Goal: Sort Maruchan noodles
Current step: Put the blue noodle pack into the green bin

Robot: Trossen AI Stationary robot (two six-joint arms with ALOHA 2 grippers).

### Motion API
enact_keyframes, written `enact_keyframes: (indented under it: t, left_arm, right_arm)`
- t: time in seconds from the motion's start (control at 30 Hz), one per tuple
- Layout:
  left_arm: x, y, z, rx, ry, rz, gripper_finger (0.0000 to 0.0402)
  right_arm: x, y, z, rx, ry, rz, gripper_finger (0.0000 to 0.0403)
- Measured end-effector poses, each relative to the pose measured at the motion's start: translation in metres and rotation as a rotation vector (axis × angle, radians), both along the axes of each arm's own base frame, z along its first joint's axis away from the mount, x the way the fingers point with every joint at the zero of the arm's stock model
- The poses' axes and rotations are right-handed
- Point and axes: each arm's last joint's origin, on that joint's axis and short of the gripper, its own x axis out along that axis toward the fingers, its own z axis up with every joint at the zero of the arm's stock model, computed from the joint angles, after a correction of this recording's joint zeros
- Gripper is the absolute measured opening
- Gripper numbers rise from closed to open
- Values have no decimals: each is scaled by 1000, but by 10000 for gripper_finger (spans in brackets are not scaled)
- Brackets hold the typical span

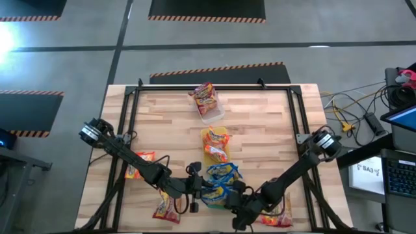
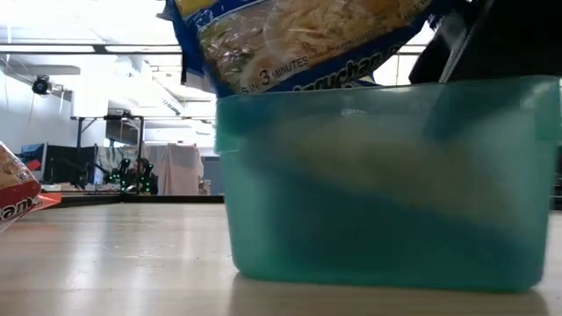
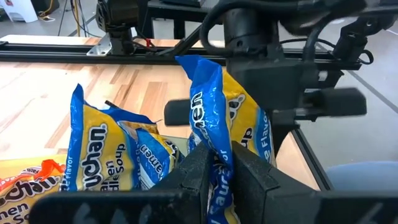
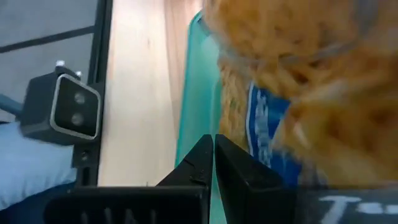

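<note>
— Blue-and-yellow plastic is seen nearest, isn't it?

— Yes. A blue Maruchan packet [image 3: 214, 124] is pinched upright between the fingers [image 3: 198, 171] of the left gripper [image 1: 193, 195], at the near edge of the wooden table [image 1: 260, 123].

— And where is that packet placed?

— It is held over the green tray [image 2: 378, 184], in which more blue packets [image 1: 221, 173] are piled. In the low view, one blue packet [image 2: 290, 39] is seen sticking out above the tray's rim.

— What is noted of the other arm?

— The right gripper [image 1: 239, 207] is found just beside the tray's right side. Its fingers [image 4: 205, 165] are pressed together, and nothing is seen between them.

— What else is seen along the near edge?

— A red packet [image 1: 164, 208] is lying left of the tray, and another red packet [image 1: 281, 211] is seen under the right arm. An orange packet [image 1: 140, 164] is lying farther left, beneath the left arm.

— And farther off?

— Orange packets [image 1: 216, 144] are stacked in the yellow tray [image 1: 207, 134] at the middle of the table. Beyond it, red packets [image 1: 205, 96] are held in the clear tray [image 1: 213, 116] near the far edge.
</note>
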Motion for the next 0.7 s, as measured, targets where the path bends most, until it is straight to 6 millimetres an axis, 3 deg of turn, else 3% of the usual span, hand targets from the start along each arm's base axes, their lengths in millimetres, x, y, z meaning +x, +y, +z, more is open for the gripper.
enact_keyframes:
  t: [0.33, 0.7]
  left_arm:
    - [0, 0, 0, 0, 0, -1, 37]
    - [0, 0, 0, 0, 1, -2, 37]
  right_arm:
    - [3, -7, -6, -25, 33, -31, 8]
    - [0, -22, -9, -183, 87, -133, 8]
